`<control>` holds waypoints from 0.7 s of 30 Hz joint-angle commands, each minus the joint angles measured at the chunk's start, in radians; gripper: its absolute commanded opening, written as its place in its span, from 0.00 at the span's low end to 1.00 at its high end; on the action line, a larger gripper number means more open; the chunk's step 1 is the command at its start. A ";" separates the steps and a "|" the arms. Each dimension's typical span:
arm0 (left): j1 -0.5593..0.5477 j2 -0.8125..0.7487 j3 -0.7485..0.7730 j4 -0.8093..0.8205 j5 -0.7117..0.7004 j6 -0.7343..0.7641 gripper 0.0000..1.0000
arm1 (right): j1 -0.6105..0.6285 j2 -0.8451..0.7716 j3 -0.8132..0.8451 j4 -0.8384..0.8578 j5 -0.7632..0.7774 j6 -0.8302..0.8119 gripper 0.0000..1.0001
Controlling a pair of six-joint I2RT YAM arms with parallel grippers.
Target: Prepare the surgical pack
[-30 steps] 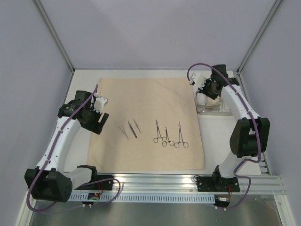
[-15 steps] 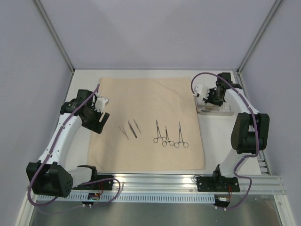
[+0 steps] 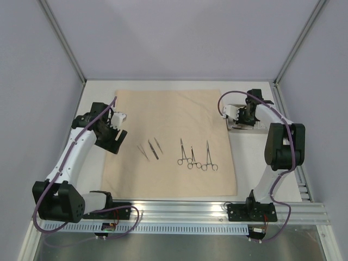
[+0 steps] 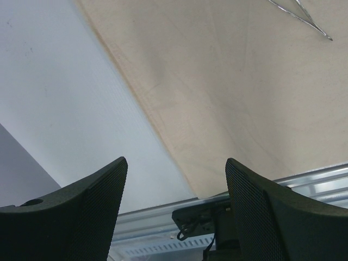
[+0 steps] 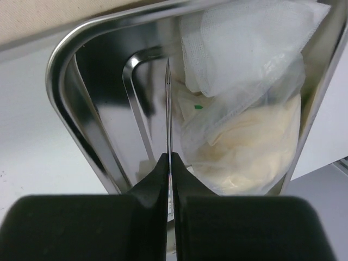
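The table (image 3: 247, 163) bears 1 tan sheet (image 3: 174, 119), 1 steel tray (image 5: 92, 119).

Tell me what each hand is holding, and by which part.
Right hand is shut on a thin steel instrument, likely tweezers, pinched at its near end, tip over the steel tray. Left hand is open and empty.

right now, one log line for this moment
left pincer open, empty, over cloth edge | right pincer shut on thin steel tool over tray | gauze in tray | clamps on cloth

Tweezers (image 3: 152, 149) lie left of clamps (image 3: 192, 156) on the sheet (image 3: 168, 111) (tray (image 5: 100, 109) beside its right edge).
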 commanded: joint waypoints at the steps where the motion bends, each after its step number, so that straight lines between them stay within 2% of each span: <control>1: 0.002 0.006 0.042 0.002 -0.012 0.014 0.82 | 0.003 0.035 0.008 0.045 0.019 -0.057 0.00; 11: 0.002 0.032 0.042 0.007 -0.011 0.015 0.82 | 0.008 0.094 0.017 0.099 0.026 -0.067 0.02; 16: 0.002 0.038 0.044 0.007 -0.012 0.014 0.82 | 0.010 0.098 0.033 0.084 0.027 -0.057 0.15; 21: 0.002 0.035 0.041 0.007 -0.037 0.017 0.82 | 0.011 0.059 0.010 0.096 0.039 -0.054 0.22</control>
